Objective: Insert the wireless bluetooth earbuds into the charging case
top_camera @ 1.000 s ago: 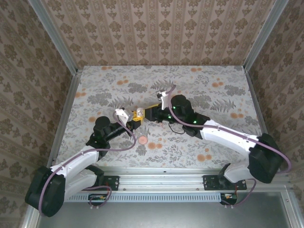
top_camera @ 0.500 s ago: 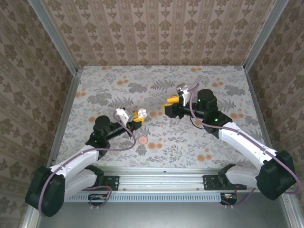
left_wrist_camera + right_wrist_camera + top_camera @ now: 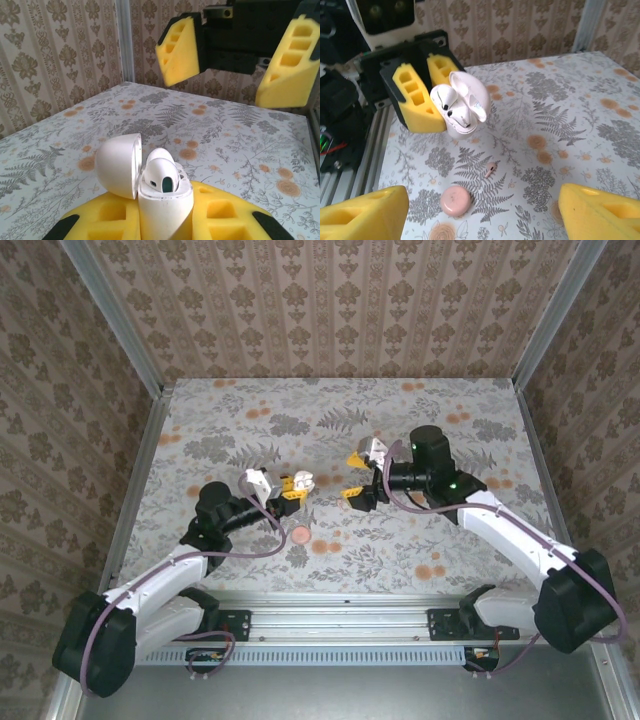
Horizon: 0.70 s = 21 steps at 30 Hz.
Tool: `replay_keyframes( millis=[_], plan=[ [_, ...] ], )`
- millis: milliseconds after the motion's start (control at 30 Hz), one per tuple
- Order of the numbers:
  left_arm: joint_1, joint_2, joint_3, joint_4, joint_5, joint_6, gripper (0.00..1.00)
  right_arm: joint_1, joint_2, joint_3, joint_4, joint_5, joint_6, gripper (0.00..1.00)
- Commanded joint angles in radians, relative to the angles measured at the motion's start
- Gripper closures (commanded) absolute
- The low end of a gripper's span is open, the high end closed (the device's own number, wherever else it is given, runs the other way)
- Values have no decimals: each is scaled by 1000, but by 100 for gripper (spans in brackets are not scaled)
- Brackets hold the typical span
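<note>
Left wrist view: the left gripper (image 3: 165,222) has its yellow fingers closed on the lower body of a small glossy white egg-shaped plastic charging case (image 3: 165,202), held above the table. The case's hinged lid (image 3: 116,165) is swung open to one side. Two white earbuds with dark tips (image 3: 161,174) already sit in their wells. Facing it, the right gripper (image 3: 225,85) hangs with its jaws wide apart and nothing between them.

From the right wrist, the floral-printed table (image 3: 580,125) carries a tiny pinkish thing (image 3: 490,170), lying loose below the held case. A small round salmon-pink disc (image 3: 456,201) rests just beside it, nearer the table's near edge. The two are close but apart. Both lie around the middle of the table, left of centre, between the two arms.

The earbuds look very light, hard and smooth, so they would probably shift if nudged from one side.

The case looks like stiff, slick shell plastic with rounded sides, so it could twist in the grip if pressed off-centre. The lower body is the right place to hold it. The open lid and its hinge seem the weak parts and should not be pushed.
</note>
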Motion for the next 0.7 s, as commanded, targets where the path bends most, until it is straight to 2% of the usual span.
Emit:
replay_keyframes(
  millis=[0, 200, 667],
  plan=[
    [2, -20, 42, -8, 54, -1, 94, -5, 54, 74, -79, -90, -116, 21],
    [1, -24, 49, -9, 72, -6, 94, 42, 164, 185, -209, -134, -222, 21],
    [-7, -47, 59, -32, 85, 4, 94, 125, 313, 357, -355, -199, -359, 23]
  ],
)
